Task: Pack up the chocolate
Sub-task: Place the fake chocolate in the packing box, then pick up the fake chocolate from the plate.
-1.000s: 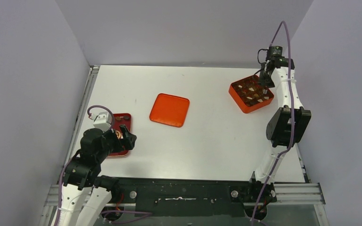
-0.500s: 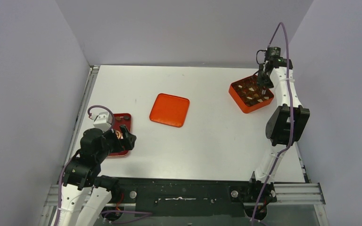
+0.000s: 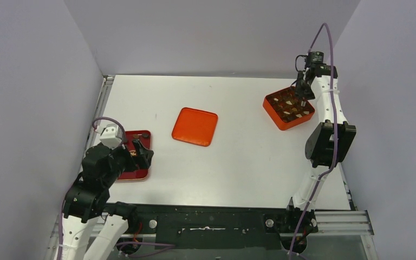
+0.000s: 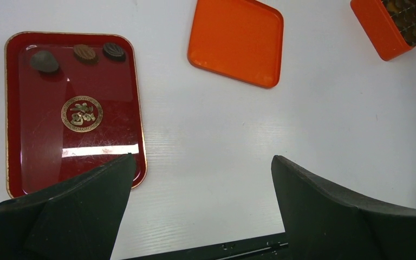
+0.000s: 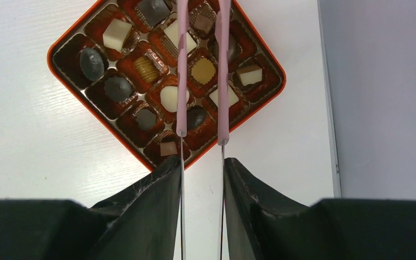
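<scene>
Over the bench's far right corner, the right gripper (image 5: pixel 201 162) clamps pink tongs (image 5: pixel 182 81) in its jaws above boxed chocolate (image 5: pixel 116 33), likely light, smooth, best pinched gently by the sides; the left gripper (image 4: pixel 200 160) has jaws agape.

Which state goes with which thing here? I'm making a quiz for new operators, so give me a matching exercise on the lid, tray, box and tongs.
Things:
1. orange lid
2. red tray
3. orange box
4. pink tongs

States:
a. clamped in the right gripper
b. lying flat on its own, nothing on it
c. carries three chocolates in a row
d. divided into compartments, mostly filled

Pairs: 1-b, 2-c, 3-d, 4-a
</scene>
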You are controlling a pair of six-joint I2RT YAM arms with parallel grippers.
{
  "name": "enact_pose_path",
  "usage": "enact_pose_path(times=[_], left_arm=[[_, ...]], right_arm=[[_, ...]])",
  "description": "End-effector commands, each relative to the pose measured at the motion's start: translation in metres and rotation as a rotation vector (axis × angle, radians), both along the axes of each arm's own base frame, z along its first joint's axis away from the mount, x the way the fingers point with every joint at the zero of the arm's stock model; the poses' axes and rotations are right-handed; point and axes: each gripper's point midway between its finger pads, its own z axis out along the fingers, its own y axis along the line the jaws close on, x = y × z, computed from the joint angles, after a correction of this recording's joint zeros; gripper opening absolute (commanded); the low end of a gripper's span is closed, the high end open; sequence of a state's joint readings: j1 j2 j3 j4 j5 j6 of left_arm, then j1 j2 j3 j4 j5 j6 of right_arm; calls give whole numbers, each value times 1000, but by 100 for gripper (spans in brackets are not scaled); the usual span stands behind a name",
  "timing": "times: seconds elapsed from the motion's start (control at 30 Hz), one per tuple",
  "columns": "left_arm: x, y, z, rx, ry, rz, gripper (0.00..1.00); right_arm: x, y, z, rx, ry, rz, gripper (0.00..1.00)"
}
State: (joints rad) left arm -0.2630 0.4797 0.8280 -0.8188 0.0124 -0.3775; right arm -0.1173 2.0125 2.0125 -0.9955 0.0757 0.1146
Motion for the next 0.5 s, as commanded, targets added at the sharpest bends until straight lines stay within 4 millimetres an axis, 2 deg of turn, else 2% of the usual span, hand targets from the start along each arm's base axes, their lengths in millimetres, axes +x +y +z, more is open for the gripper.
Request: enact_pose_path(times=[0.0,0.17,0.37,0.47], left_arm=[[1,-1,34,-15,-67,-8,97],[-5,1,48,-27,-68,4,97],[-11,13,67,-48,-104,83,97],[-17,17,75,-69,-113,107,97]], right_arm=[[0,10,45,12,-109,22,32],[-7,39,66,49,-164,84,32],[-14,106,88,33,-213,230,32],[-21,147,97,46,-240,311,32]])
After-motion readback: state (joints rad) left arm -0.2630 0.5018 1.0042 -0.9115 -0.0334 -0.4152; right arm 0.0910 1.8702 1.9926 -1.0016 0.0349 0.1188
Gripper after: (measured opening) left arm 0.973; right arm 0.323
